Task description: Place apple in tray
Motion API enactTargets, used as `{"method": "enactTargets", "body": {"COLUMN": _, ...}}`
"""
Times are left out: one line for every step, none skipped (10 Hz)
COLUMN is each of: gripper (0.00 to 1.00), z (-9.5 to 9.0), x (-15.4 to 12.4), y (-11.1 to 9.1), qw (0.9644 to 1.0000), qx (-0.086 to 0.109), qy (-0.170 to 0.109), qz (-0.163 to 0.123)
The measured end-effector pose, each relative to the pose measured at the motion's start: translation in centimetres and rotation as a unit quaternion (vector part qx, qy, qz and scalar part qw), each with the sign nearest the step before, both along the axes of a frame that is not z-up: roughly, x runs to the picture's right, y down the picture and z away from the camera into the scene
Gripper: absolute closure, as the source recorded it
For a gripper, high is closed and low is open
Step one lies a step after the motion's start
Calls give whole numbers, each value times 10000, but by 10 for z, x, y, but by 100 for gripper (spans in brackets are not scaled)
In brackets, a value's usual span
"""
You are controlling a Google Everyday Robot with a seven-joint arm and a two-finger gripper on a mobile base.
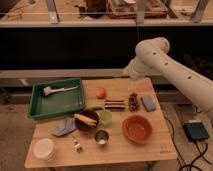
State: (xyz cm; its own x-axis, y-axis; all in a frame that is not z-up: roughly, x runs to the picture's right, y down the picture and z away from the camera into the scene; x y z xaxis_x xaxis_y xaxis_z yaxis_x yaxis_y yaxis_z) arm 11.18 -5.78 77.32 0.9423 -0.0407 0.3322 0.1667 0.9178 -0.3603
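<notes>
Reaching for the apple [101, 92] is judged to be the step in hand, since the fruit is seen lying on the bench [150, 151], just beside the right rim of the green tray [37, 113] and not yet in it. The tool [131, 74] is held above the far edge of the bench, up and to the right of the apple and well apart from it. Whether it is parted or closed cannot be told.

For a clean pick, the tool should be brought left and down until it is centred over the apple. A straight descent is advised, because a round, smooth fruit is likely to roll if it is nudged from one side. The dark bar [115, 104] lying just in front of the apple should be kept clear of.

Once the apple is gripped, it should be lifted above the tray's raised rim before being carried left. A bare patch of the tray floor is to be preferred, away from the white brush [60, 90] lying in the far half.
</notes>
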Motion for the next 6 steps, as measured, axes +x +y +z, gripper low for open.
{"method": "enactTargets", "body": {"gripper": 35, "z": 18, "x": -22, "y": -7, "qw": 9990, "qx": -78, "qy": -445, "qz": 50}}
{"method": "enactTargets", "body": {"gripper": 35, "z": 29, "x": -32, "y": -7, "qw": 9979, "qx": -114, "qy": -632, "qz": 89}}
{"method": "enactTargets", "body": {"gripper": 35, "z": 48, "x": -43, "y": -4, "qw": 9963, "qx": -157, "qy": -825, "qz": 170}}
{"method": "enactTargets", "body": {"gripper": 35, "z": 67, "x": -50, "y": -1, "qw": 9952, "qx": -159, "qy": -927, "qz": 269}}
{"method": "enactTargets", "body": {"gripper": 35, "z": 87, "x": -57, "y": 5, "qw": 9946, "qx": -171, "qy": -958, "qz": 349}}
{"method": "enactTargets", "body": {"gripper": 35, "z": 88, "x": -57, "y": 4, "qw": 9946, "qx": -162, "qy": -957, "qz": 356}}
